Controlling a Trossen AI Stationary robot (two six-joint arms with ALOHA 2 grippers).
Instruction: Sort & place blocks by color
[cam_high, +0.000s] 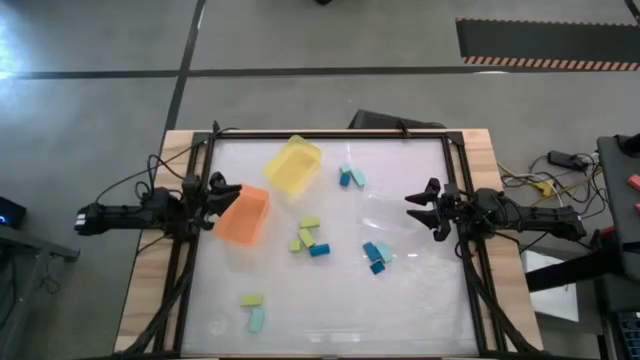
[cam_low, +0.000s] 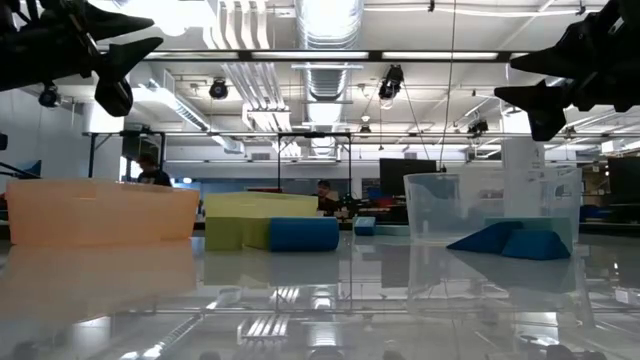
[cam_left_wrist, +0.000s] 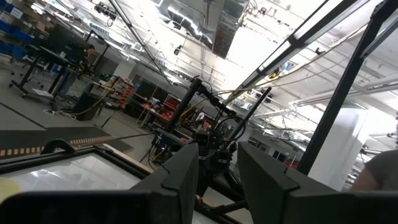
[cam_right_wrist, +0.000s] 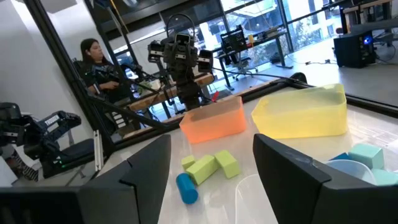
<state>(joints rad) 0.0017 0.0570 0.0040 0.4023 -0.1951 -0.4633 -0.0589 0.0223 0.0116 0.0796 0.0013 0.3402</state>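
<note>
I see glossy white table (cam_high: 330, 300) in black frame, grey floor around; low view shows open workshop behind, ceiling ducts, person seated far back.

Orange bin (cam_high: 243, 216) at left, yellow bin (cam_high: 293, 166) just beyond it, clear dish (cam_high: 390, 215) right of centre.

Blocks (cam_high: 308, 236) scattered: green-blue cluster mid-table, teal pair (cam_high: 350, 177) by yellow bin, blue ones (cam_high: 376, 255) near dish, two (cam_high: 253, 309) near front edge.

Left end effector (cam_high: 226, 194) raised beside orange bin, narrow gap, empty. Right end effector (cam_high: 420, 207) raised at right edge, wide, empty.
</note>
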